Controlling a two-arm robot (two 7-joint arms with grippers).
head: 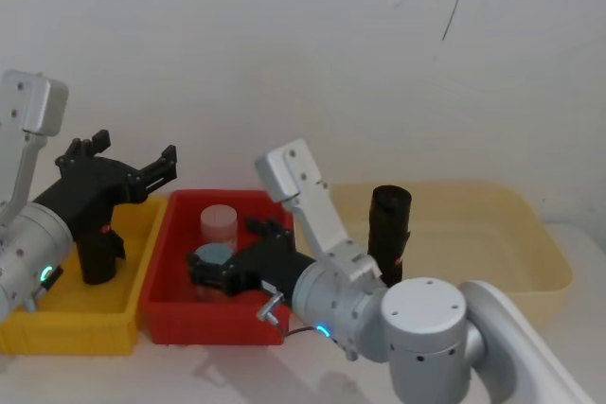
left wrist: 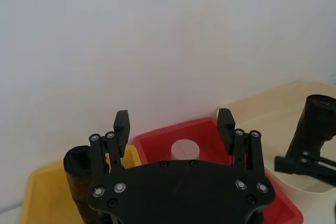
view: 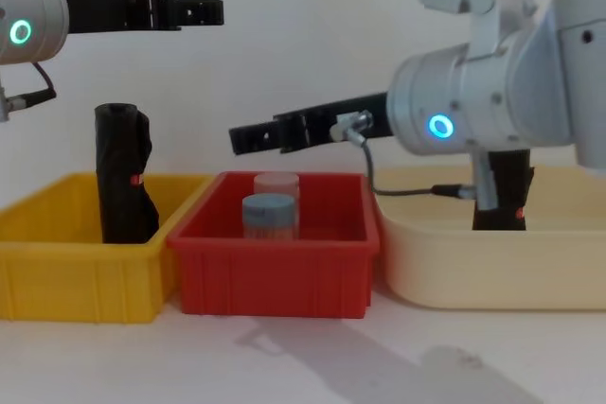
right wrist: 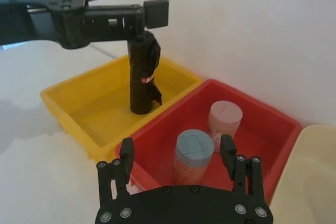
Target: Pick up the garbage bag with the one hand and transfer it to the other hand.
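The garbage bag (head: 389, 224) (left wrist: 311, 124) (view: 511, 191), a straight black roll with a small red label, stands upright in the cream bin (head: 473, 234) at the right. My right gripper (head: 222, 251) (right wrist: 176, 149) (view: 237, 139), on the blue-ringed arm, hovers open above the red bin (head: 151, 272), left of the bag and holding nothing. High above the yellow bin (head: 66, 328), my left gripper (head: 133, 150) (left wrist: 174, 120) (view: 204, 11), on the green-ringed arm, is also open with nothing held. The right arm hides part of the bag in the chest view.
A second, more creased black roll (right wrist: 143, 74) (view: 121, 172) stands in the yellow bin under the left gripper. The red bin holds a pink-lidded jar (right wrist: 225, 116) and a blue-lidded jar (right wrist: 193, 150). A white wall stands close behind the bins.
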